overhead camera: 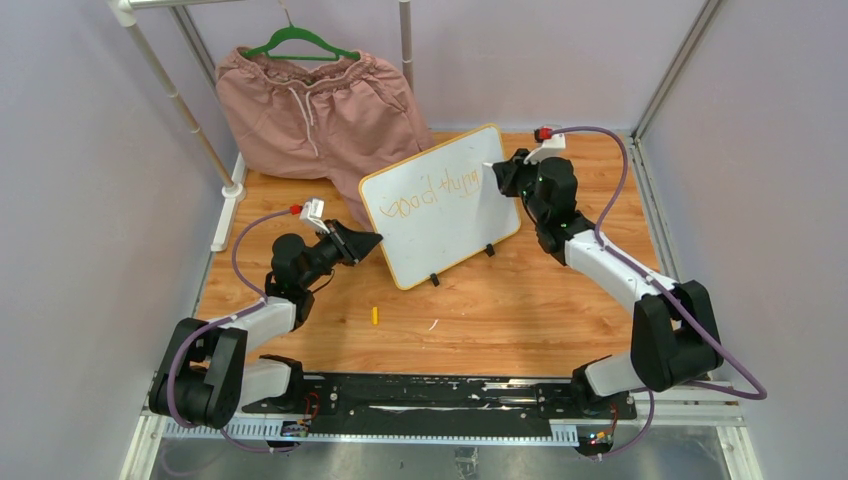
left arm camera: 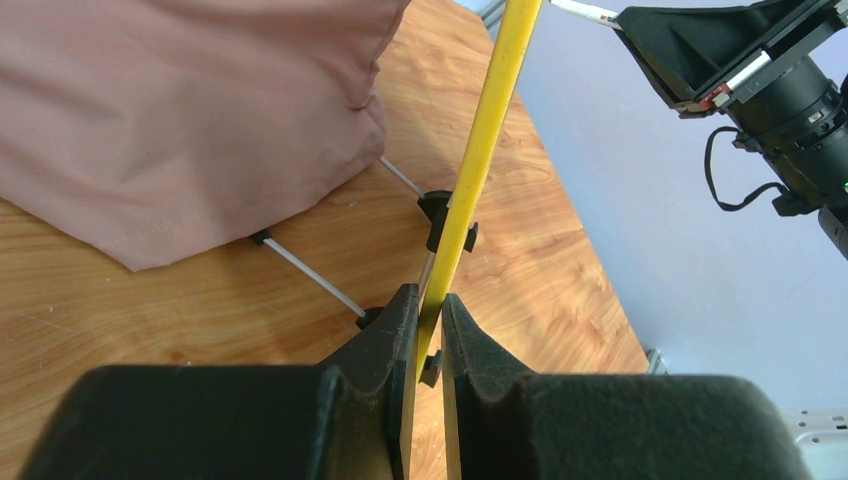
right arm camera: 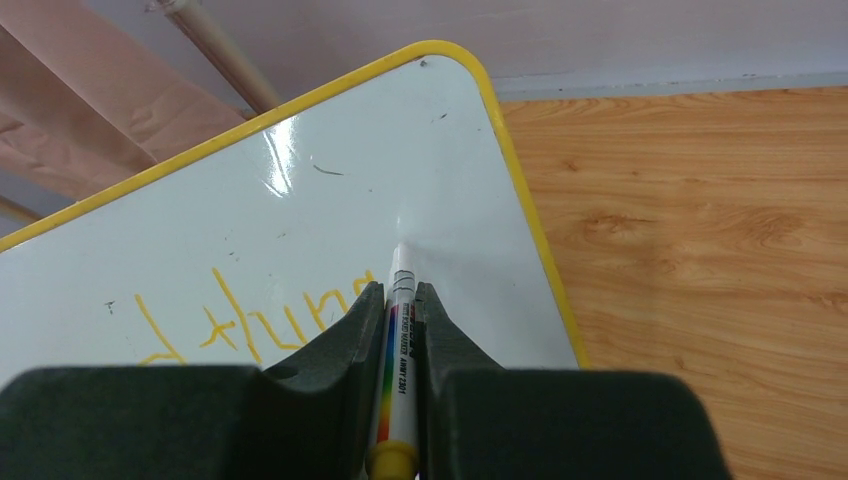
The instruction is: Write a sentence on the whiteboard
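Observation:
The whiteboard (overhead camera: 455,225) stands tilted on two black clip feet in the middle of the table; its yellow frame shows edge-on in the left wrist view (left arm camera: 490,130). Orange handwriting (overhead camera: 432,192) runs in one line across its upper half. My left gripper (overhead camera: 372,241) is shut on the board's left edge (left arm camera: 430,320). My right gripper (overhead camera: 497,175) is shut on a white marker (right arm camera: 400,340) with a yellow end. The marker's tip (right arm camera: 397,248) touches the white surface (right arm camera: 420,160) just right of the last written letters (right arm camera: 240,320).
Pink shorts (overhead camera: 320,110) on a green hanger hang at the back left, draping onto the table behind the board. A small yellow marker cap (overhead camera: 375,316) lies on the wood in front of the board. White frame poles (overhead camera: 180,100) stand at the back.

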`<state>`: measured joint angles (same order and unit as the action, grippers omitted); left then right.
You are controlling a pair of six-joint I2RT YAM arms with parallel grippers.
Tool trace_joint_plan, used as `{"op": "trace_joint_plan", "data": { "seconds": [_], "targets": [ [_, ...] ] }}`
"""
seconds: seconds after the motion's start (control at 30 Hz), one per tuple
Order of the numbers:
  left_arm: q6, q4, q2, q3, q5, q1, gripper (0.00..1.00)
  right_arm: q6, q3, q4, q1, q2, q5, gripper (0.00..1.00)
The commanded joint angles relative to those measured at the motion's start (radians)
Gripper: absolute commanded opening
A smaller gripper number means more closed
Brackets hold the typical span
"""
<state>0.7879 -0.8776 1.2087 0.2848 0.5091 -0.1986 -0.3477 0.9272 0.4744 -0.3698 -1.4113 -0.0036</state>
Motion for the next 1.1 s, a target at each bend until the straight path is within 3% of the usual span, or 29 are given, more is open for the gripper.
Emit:
{"op": "trace_joint_plan", "data": {
  "seconds": [0.0,0.63,1.07],
  "targets": [
    [-0.007,-0.032,-0.014,0.006,0.002,-0.002,0.16,0.003,0.033,-0.002,0.012,-0.003,0.044,0.00],
    [-0.007,-0.032,-0.014,0.005,0.002,-0.002,0.16,0.001,0.034,0.016,-0.012,-0.031,-0.057,0.00],
    [-0.005,-0.032,-0.014,0.005,0.003,-0.002,0.16,0.005,-0.029,-0.005,-0.017,-0.019,-0.033,0.00]
  ]
}}
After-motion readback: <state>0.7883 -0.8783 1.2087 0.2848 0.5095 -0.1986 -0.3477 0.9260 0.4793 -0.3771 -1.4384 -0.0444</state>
